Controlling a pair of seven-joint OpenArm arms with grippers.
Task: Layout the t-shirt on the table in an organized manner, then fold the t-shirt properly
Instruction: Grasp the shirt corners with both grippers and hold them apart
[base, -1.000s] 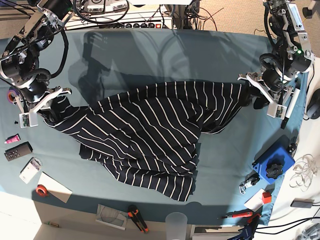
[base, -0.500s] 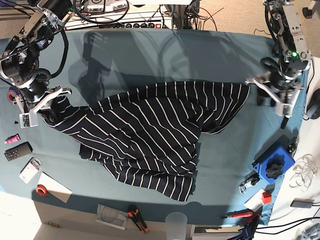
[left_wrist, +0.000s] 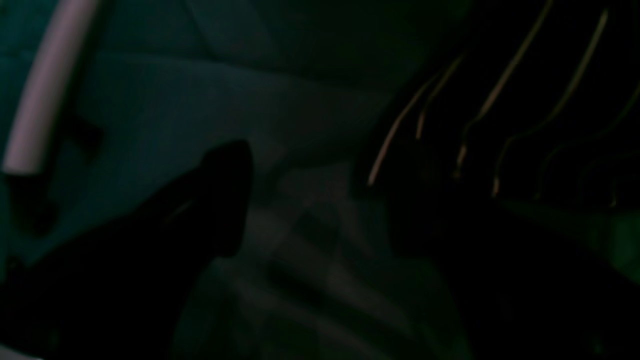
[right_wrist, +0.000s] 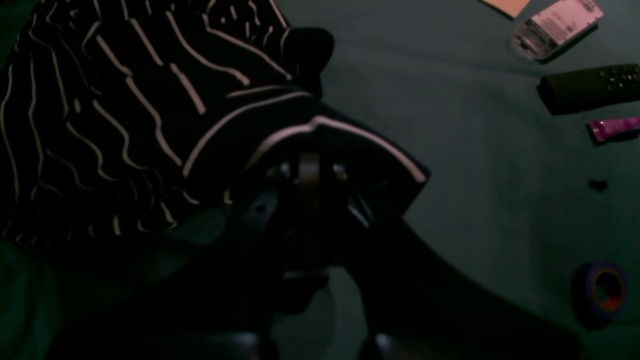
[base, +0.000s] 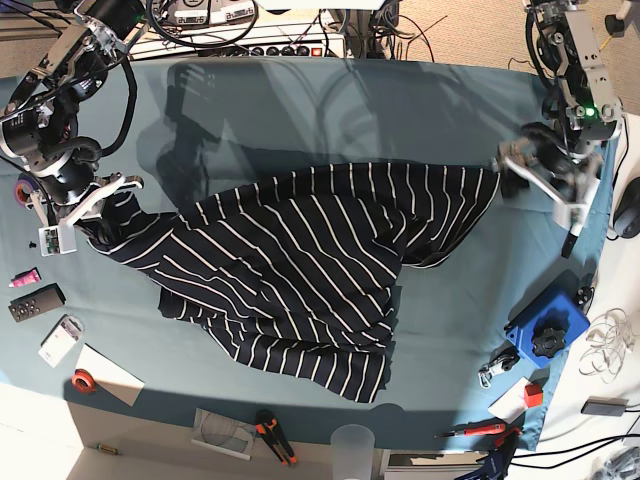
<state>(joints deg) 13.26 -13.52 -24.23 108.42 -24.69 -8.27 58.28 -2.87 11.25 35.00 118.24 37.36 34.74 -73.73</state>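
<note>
The t-shirt (base: 300, 270) lies across the middle of the table (base: 300, 110), a dark heap with thin white stripes, stretched from the left edge of the frame toward the upper right and bunched into folds that sag toward the lower middle. It is far from flat: one flap hangs down to a blunt corner near the bottom centre, and a crease runs through the right half.

At the left end of the frame the right gripper (base: 95, 215) is pinched tight on a corner of the cloth; in its own wrist view the striped hem (right_wrist: 320, 125) is drawn up and wrapped over the closed fingertips. At the upper right of the frame the left gripper (base: 540, 185) stands just off the shirt's right tip, its jaws spread wide and nothing between them; its wrist view is very dark, showing two dark fingers, spread apart, over the teal cloth and the shirt's striped edge (left_wrist: 500, 125) to the right.

Around the shirt, small things sit along the table's edges: a remote control (base: 36, 301) and a pink tube (base: 25, 277) at the left, a roll of red tape (base: 84, 380) at the lower left, orange-handled pliers (base: 274, 438) and a clear cup (base: 352, 448) at the bottom, and a blue block with a black knob (base: 546, 328) at the lower right.
</note>
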